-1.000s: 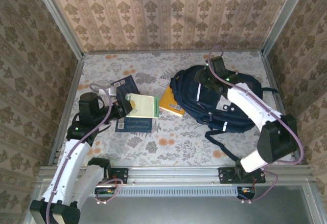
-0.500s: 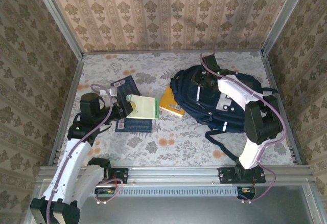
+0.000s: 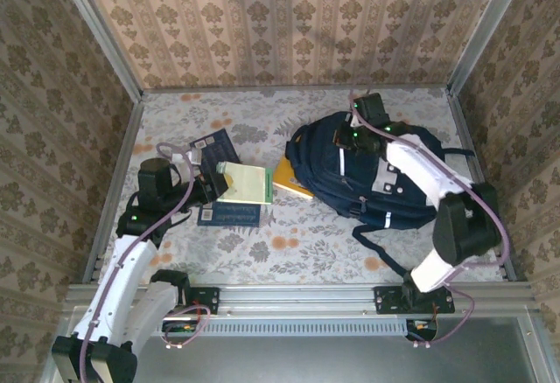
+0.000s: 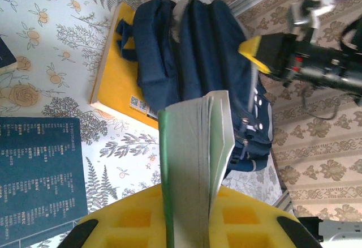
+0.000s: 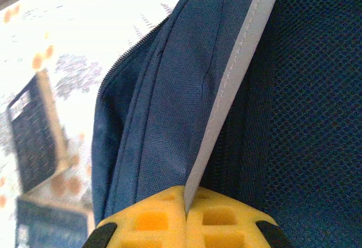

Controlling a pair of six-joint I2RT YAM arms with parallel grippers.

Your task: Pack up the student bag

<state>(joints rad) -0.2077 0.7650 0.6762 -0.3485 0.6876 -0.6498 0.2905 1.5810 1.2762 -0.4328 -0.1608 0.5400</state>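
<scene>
The student bag (image 3: 385,182), a big navy backpack with white stripes, lies at the right of the table. My right gripper (image 3: 352,138) sits at the bag's top end, and its yellow pads (image 5: 147,222) are shut on a white reflective stripe (image 5: 229,84) of the student bag (image 5: 150,106). My left gripper (image 3: 215,184) holds a green-covered book (image 3: 245,182) above the table, left of the bag. Seen from the left wrist, that green book (image 4: 192,157) stands on edge between the shut pads of the left gripper (image 4: 195,225), pointing toward the student bag (image 4: 198,44).
A yellow book (image 3: 291,177) lies partly under the bag's left edge. Two dark blue books lie on the floral table, one (image 3: 229,214) below the green book and one (image 3: 214,147) behind it. Patterned walls close in the table on three sides.
My right gripper has closed on the bag's white stripe, and its arm has shifted over the bag's top. The left arm and its green book have stayed put.
</scene>
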